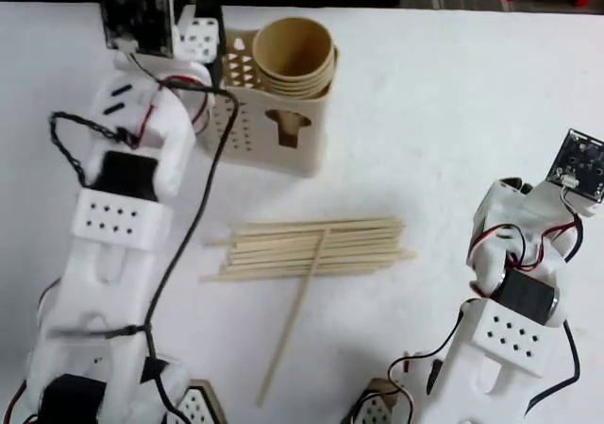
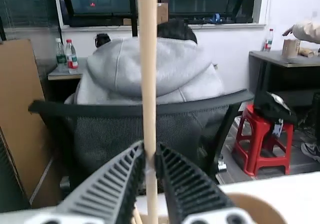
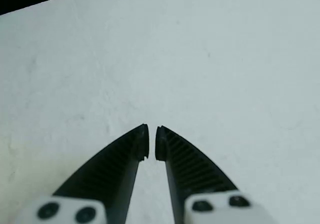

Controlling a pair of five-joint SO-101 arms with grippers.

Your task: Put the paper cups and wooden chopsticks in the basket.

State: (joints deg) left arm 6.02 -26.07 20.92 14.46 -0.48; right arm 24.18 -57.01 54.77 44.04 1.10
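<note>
The perforated beige basket (image 1: 283, 136) stands at the back of the table with a stack of paper cups (image 1: 293, 54) inside it. In front of it several wooden chopsticks (image 1: 311, 249) lie in a flat bundle, and one chopstick (image 1: 291, 325) lies slanted across them toward the front edge. My left gripper (image 2: 150, 151) is shut on an upright chopstick (image 2: 147, 74) beside the basket's far left corner, where a cup rim (image 2: 252, 206) shows just below the fingers. My right gripper (image 3: 152, 143) is shut on nothing, low over bare white table at the right.
The left arm (image 1: 123, 207) runs along the table's left side and the right arm (image 1: 514, 292) stands at the front right. White tabletop (image 1: 444, 112) lies open between basket and right arm. Beyond the far edge are a person in a chair (image 2: 150, 84) and a red stool (image 2: 262, 141).
</note>
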